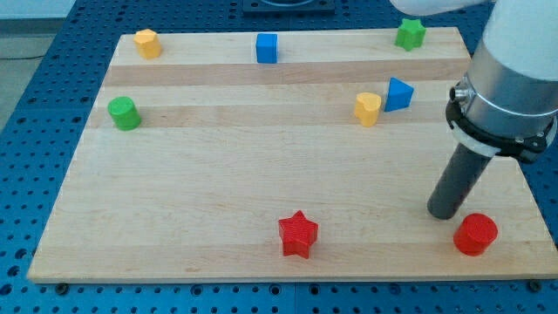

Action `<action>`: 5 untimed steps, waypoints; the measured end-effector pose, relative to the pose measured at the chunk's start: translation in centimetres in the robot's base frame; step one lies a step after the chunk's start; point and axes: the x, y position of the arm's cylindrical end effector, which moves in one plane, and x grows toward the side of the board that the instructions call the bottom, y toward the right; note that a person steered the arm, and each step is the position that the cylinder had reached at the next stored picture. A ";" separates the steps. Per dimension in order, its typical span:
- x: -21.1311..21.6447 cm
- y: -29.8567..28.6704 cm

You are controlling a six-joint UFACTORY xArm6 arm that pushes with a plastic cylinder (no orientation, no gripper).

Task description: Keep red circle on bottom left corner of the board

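Observation:
The red circle (475, 234) lies near the board's bottom right corner. My tip (445, 212) rests on the wooden board (218, 183) just up and to the left of the red circle, very close to it; whether they touch is unclear. The dark rod rises from the tip toward the view's upper right into the arm's grey body. The board's bottom left corner (52, 266) holds no block.
A red star (298, 234) sits at bottom centre. A green cylinder (124, 112) is at the left, a yellow block (147, 43) at top left, a blue cube (267, 47) at top centre, a green star (410, 33) at top right. A yellow block (368, 108) touches a blue triangle (398, 93).

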 end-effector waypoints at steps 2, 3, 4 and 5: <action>-0.5 0.0; -3.2 3.5; -3.3 10.8; 1.7 14.6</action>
